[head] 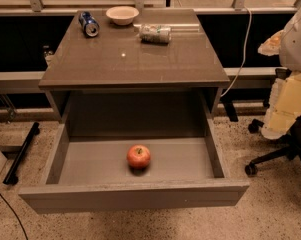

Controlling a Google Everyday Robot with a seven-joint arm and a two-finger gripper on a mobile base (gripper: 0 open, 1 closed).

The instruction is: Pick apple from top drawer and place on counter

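Note:
The apple (138, 156), red-orange with a short stem, sits on the grey floor of the top drawer (135, 196), near the middle and slightly toward the front. The drawer is pulled fully open below the counter (135, 59), a glossy brown-grey top on a grey frame. My gripper is in view. A white rounded part (296, 36) shows at the right edge, and its yellowish fingers are visible.
On the counter's far side lie a blue can (88, 23), a pale bowl (122, 15) and a crushed silver-green can (155, 33). An office chair (277, 154) stands at the right, behind my yellowish gripper. A black bar (21, 154) lies on the floor at the left. A cable (242, 49) hangs behind the counter.

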